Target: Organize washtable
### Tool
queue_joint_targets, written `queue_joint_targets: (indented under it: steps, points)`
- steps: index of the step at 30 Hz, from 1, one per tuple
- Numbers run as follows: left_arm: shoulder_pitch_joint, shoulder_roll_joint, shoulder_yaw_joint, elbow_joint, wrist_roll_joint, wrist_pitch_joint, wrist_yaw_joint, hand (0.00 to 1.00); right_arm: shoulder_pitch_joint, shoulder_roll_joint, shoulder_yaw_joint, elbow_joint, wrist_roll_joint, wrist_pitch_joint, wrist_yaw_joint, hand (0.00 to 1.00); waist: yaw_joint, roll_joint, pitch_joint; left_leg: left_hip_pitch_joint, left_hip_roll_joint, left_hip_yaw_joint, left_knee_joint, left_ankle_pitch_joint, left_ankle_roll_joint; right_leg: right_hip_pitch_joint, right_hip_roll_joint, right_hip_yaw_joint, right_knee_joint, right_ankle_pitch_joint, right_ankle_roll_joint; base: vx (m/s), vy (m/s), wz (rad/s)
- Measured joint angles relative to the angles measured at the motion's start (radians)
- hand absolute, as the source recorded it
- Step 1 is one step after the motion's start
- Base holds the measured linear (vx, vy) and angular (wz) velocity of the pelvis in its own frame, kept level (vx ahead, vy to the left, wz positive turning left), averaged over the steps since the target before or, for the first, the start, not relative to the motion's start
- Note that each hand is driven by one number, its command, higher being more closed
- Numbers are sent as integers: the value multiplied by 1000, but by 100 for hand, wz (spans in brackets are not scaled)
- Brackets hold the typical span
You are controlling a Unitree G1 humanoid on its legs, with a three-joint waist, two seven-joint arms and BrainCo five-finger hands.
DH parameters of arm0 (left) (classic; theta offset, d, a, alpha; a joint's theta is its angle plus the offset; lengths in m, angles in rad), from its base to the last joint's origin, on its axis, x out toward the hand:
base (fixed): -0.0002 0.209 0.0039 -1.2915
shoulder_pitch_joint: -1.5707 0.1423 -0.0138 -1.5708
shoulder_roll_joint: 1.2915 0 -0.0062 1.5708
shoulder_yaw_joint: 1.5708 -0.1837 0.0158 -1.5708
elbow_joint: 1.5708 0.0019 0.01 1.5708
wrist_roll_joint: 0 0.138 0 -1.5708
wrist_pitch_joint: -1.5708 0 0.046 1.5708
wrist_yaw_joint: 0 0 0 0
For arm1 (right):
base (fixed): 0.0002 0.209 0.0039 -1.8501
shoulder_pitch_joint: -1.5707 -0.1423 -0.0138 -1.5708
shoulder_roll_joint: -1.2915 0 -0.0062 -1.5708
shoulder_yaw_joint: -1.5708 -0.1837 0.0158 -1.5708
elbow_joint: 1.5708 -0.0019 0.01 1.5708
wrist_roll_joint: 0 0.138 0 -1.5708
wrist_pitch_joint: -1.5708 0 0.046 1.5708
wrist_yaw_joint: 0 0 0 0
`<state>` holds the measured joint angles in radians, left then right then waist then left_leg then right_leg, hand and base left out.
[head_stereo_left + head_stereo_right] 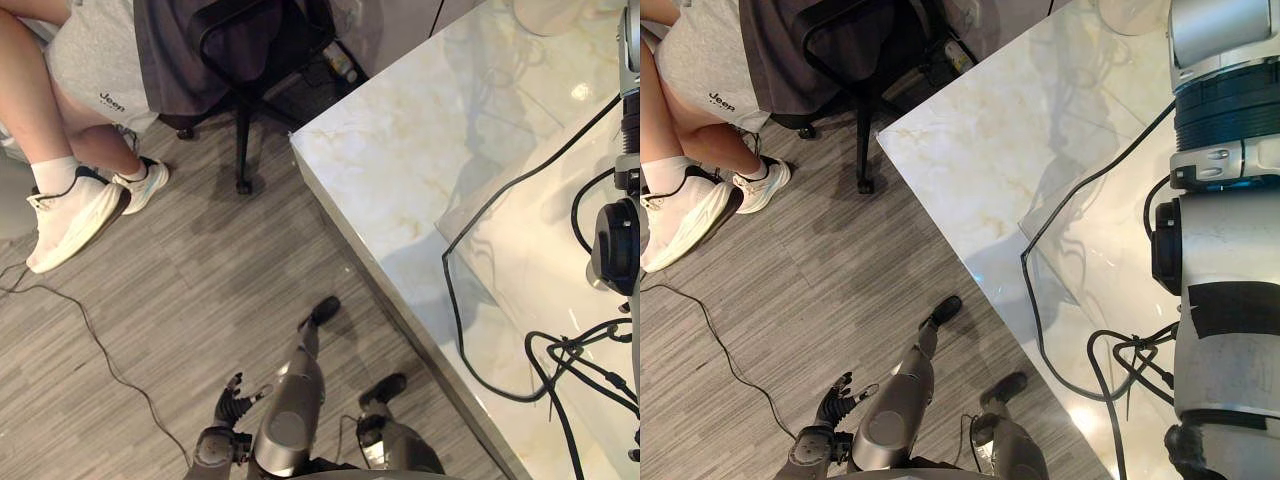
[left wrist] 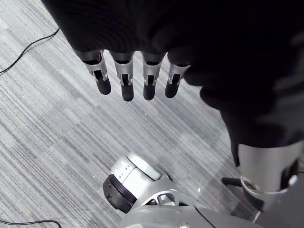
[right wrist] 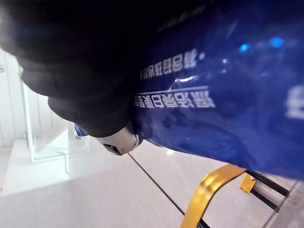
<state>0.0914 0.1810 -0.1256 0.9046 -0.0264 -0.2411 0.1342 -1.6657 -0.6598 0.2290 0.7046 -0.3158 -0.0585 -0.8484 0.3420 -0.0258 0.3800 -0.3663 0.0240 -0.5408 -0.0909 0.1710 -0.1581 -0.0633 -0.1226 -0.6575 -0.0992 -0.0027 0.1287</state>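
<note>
Blue pack [image 3: 228,85], glossy, printed, hard up against the right hand [image 3: 90,95] and lifted off the surface below. Thumb [image 3: 119,141] presses on its edge; the rest of the grip is hidden behind the pack. I read the hand as clamped on it.

Tabletop [image 1: 400,150]: pale marble, polished, corner and long edge open to the floor [image 1: 180,290]. Where I can see it, black cables lie across it.

Chair [image 1: 250,60]: dark, on casters, near the tabletop corner. A person's legs [image 1: 60,110] in white shoes sit just beside it, well apart from the robot.

Gold bar [image 3: 209,190]: curved, with thin black rods, probably part of a rack. It lies below the pack and near it.

Left hand [image 2: 124,78]: hanging over the floor, fingers straight and apart, holding nothing.

Risks, as judged:
- A slick pack with a mostly unseen grip could slide out on a quick swing and drop onto the marble or the rack.
- Lowering without a view of the rods could catch the pack's lower edge and shove the rack.
- A polished top beside an open edge means anything set near the corner may skid off.
- The left hand is too far away to steady anything.
</note>
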Motion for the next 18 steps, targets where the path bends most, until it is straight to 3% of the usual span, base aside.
queue_joint_targets:
  steps: [18]
  points:
    - [-4, -1, -6, 0, -3, -3, -2, 0, -39, -9, 7, 39, 42, -9, 0, 100, 14, 5, -3, -22, -9, -2, 0, 6, -5, -22, -10, -2, 0, -1, 1, 1, 2, 0]
